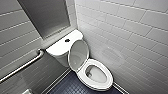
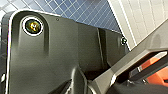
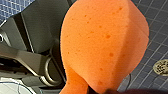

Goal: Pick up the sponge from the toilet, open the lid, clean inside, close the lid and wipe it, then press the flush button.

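- while the lid (image 1: pixel 78 53) stands raised against the tank (image 1: pixel 60 46),
- right claw (image 3: pixel 96 88) pinches the sponge (image 3: pixel 105 45) over the floor (image 3: pixel 156 35)
- left claw (image 2: pixel 152 72): cannot tell its state

White tiled walls (image 1: pixel 125 20), dark tiled floor (image 1: pixel 70 86)

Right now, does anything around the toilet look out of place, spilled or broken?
Nothing stands out. The lid stands up by the tank, the seat is down, the floor shows no spill, and the sponge looks intact.

Porous matt sponge (image 3: pixel 105 45); glossy ceramic toilet (image 1: pixel 107 76).
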{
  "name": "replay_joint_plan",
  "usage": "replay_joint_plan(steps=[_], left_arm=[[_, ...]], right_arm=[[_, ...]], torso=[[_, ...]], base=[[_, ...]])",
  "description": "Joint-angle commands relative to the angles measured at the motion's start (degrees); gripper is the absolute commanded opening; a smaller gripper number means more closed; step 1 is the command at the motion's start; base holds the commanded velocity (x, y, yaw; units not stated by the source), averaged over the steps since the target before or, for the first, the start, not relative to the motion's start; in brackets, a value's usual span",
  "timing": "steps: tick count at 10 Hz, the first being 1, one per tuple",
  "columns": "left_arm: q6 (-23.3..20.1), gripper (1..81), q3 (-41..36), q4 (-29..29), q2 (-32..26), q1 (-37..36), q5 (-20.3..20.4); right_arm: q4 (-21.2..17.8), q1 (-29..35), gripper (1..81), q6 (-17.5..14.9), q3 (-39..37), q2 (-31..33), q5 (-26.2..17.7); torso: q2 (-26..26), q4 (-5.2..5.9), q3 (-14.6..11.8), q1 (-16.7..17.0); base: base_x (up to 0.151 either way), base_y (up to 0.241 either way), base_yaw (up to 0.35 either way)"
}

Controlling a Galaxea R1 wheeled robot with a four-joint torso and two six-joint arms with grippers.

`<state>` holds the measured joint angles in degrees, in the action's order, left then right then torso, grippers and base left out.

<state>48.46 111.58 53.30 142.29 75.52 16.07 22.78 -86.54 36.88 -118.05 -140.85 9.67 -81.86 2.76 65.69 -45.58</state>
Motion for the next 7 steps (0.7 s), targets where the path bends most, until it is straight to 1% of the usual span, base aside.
replay_joint_plan(steps=[1,2,3,4,5,6,7], left_arm=[[6.2,81.1,-3.3,0.58,-4.64,-6.65,-1.74],[7.96,81.1,-3.12,0.67,-4.82,-9.01,-1.74],[9.98,81.1,-3.38,0.76,-4.99,-11.47,-2.18],[12.09,81.1,-3.64,0.76,-4.73,-14.29,-3.23],[14.29,81.1,-4.52,0.84,-4.64,-17.36,-5.33],[15.44,81.1,-6.8,0.84,-4.55,-20.61,-8.67],[15.53,81.1,-9.35,0.15,-4.03,-23.69,-12.53]], right_arm=[[0.52,-4.47,1.0,-6.35,-3.05,-1.04,-2.72],[-5.71,-4.83,1.0,-12.95,-2.53,-1.04,-3.25],[-13.69,-5.36,1.0,-21.81,-1.91,-0.86,-3.08],[-18.12,-5.89,1.0,-26.33,-1.38,-0.69,-3.08],[-18.13,-7.19,1.0,-26.76,-1.99,-0.95,-2.46],[-18.39,-7.55,1.0,-26.77,-2.96,-1.39,-2.46],[-18.04,-7.99,1.0,-26.94,-3.14,-1.65,-2.46]], torso=[[0.0,0.0,0.0,0.0],[0.0,0.0,0.0,0.0],[0.0,0.0,0.0,0.0],[0.0,0.0,0.0,0.0],[0.0,0.0,0.0,0.02],[0.0,0.0,0.0,0.02],[0.0,0.0,0.0,0.0]], base=[[0.0,0.0,0.0],[0.0,0.0,0.0],[0.0,0.0,0.0],[0.0,0.0,0.0],[0.0,0.0,0.0],[0.0,0.0,0.0],[0.0,0.0,0.0]])
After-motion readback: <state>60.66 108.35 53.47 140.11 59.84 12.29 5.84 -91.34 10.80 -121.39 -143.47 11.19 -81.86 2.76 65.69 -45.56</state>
